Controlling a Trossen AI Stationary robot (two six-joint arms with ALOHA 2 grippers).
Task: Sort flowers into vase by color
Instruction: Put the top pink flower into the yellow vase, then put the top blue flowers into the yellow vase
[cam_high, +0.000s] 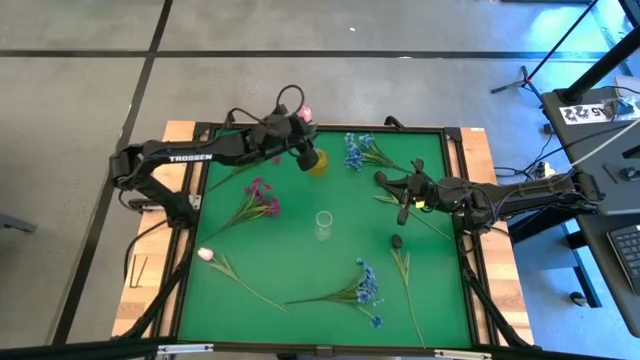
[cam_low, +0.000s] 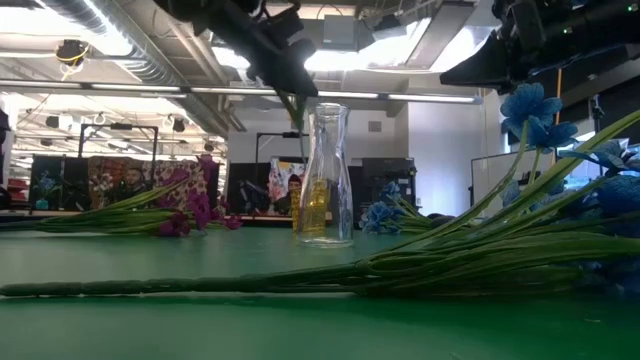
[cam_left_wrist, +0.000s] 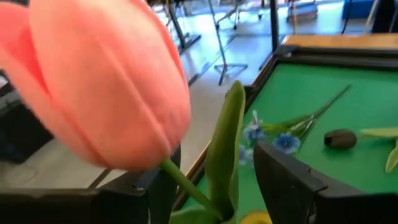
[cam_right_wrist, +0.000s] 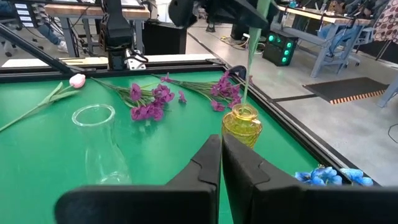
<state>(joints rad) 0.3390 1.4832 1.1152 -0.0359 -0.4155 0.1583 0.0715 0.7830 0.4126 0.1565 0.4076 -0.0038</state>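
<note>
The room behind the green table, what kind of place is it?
Probably a robotics lab or workshop: a bare concrete floor, exposed ceiling ducts and strip lights, and workbenches with equipment beyond the table.

Overhead, table-level and two wrist views, table (cam_high: 300, 260) shared.

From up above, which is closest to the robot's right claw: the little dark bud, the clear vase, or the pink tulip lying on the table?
Measured from the right gripper in the high view:
1. Dark bud, just below it in the picture.
2. Clear vase, mid-table, toward the left.
3. Pink tulip, by the table's left edge.
</note>
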